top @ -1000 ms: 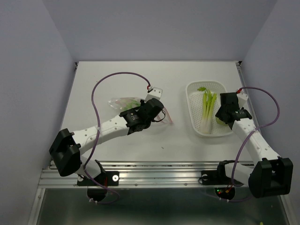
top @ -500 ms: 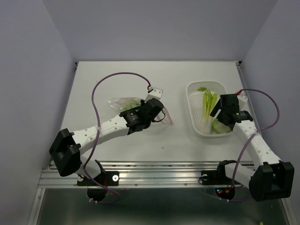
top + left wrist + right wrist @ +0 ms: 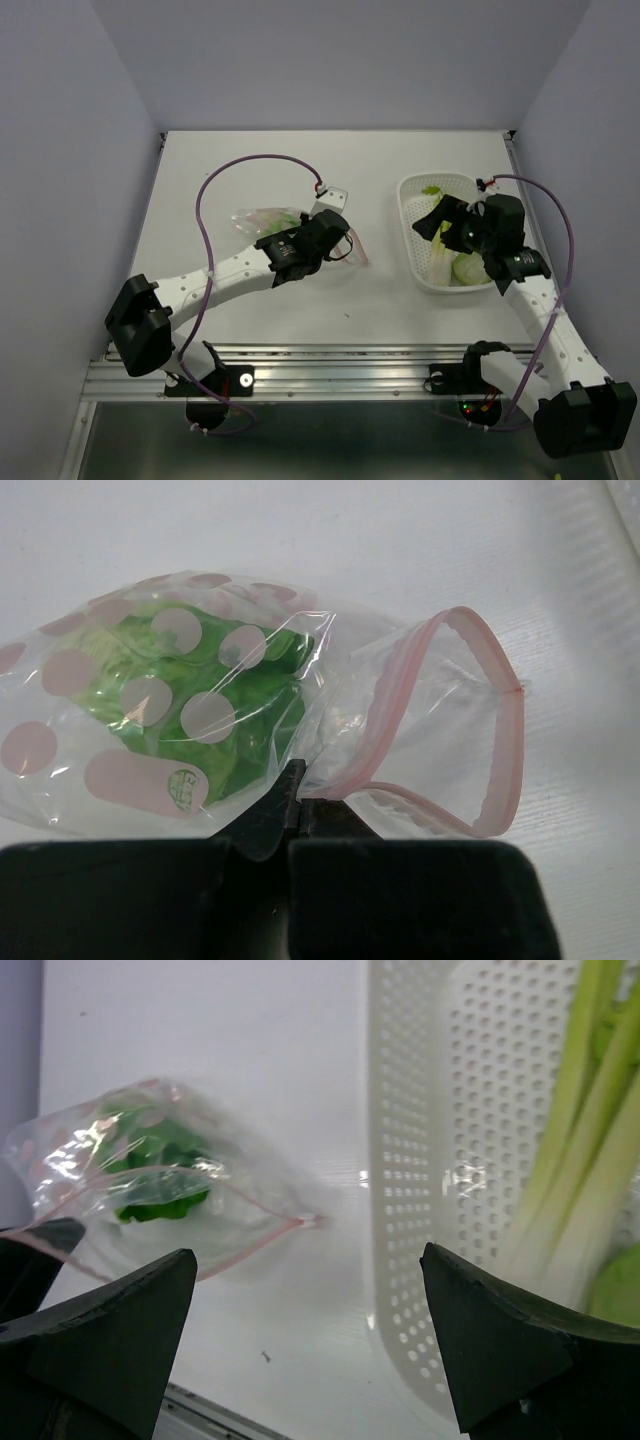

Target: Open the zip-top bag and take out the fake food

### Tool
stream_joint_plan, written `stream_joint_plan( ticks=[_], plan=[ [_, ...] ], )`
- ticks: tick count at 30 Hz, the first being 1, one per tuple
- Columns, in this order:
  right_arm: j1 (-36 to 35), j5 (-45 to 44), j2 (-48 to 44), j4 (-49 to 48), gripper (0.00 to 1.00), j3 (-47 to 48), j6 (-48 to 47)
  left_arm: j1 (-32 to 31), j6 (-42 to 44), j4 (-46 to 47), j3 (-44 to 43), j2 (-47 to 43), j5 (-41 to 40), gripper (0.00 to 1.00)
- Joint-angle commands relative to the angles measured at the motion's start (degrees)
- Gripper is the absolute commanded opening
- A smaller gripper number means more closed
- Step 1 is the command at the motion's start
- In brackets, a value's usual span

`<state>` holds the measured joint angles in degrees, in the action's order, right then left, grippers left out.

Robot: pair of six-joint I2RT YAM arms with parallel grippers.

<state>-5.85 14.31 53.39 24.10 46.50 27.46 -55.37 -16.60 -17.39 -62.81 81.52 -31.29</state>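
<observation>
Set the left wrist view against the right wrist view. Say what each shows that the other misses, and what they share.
Only the left wrist view shows the grasp up close: the left gripper, its fingers shut on the lip of the zip-top bag beside the pink zip strip, and the bag's pink dots. Only the right wrist view shows the white perforated tray holding yellow-green stalks, framed by the open right gripper. Both show the bag on the table with its mouth open and a green leafy piece inside.

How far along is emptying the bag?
Done: bag is open, stalks lie in the tray. In hand: left gripper pinches the bag's rim; right gripper is open and empty by the tray. Left: the leafy piece inside the bag.
</observation>
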Motion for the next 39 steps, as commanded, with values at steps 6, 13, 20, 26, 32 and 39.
stream_joint_plan(
  ticks=[6, 13, 20, 26, 32, 39],
  plan=[
    [-11.7, 12.2, 5.3, -22.2, 1.00, -3.1, 7.9, 0.2, -0.5, 0.2, -2.7, -0.7, 0.2, 0.00],
    [-23.9, 3.7, 17.3, -30.4, 1.00, -2.6, 12.7, 0.1, -1.2, 0.0, -3.0, -0.7, 0.3, 0.00],
    [-27.7, -5.2, 26.5, -33.3, 1.00, 0.4, 17.5, -0.2, 0.3, 0.2, -2.8, 0.8, 0.8, 0.00],
    [-29.8, -4.1, 31.9, -36.5, 1.00, 1.5, 19.0, -0.9, 2.3, 2.6, -3.2, 1.6, 0.9, 0.00],
    [-30.9, -2.6, 34.1, -39.8, 1.00, 1.4, 19.7, -1.1, 3.7, 3.2, -4.3, 1.5, -0.5, 0.00],
    [-32.0, -1.9, 35.1, -46.0, 1.00, -0.8, 20.8, -1.1, 5.2, 4.3, -6.0, 2.0, -1.2, 0.00]
  ],
)
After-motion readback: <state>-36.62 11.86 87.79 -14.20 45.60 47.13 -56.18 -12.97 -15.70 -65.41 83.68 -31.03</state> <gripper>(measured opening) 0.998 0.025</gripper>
